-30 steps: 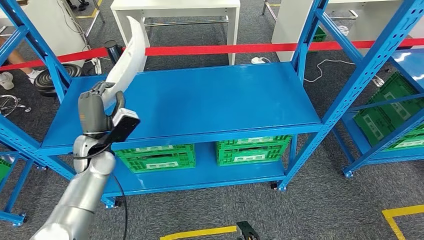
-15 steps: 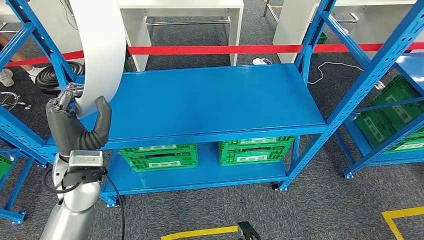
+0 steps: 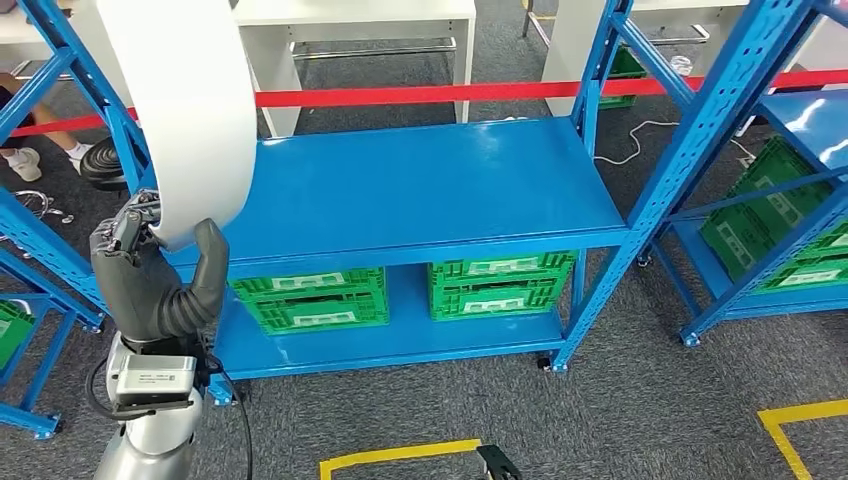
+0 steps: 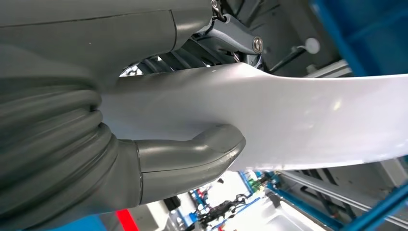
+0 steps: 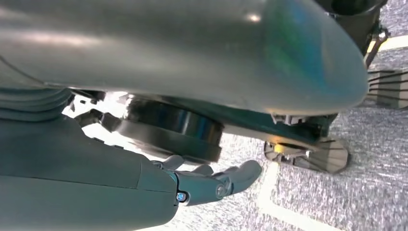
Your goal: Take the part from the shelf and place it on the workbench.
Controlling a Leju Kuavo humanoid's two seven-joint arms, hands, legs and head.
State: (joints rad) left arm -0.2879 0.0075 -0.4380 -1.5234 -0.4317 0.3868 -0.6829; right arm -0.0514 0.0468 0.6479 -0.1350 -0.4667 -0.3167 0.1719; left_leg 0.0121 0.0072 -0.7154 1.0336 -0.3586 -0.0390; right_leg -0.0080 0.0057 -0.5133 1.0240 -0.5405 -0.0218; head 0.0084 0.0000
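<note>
Two stacks of green crates [image 3: 400, 295] under blue shelf [image 3: 420, 190]; red tape [image 3: 480, 94] behind.

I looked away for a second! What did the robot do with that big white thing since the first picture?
The left hand turned the white part from edge-on to broad side facing the camera, and drew it back off the blue shelf toward its body. The camera shifted a little too. The hand kept its hold on the part throughout. The green crates stayed under the shelf.
</note>
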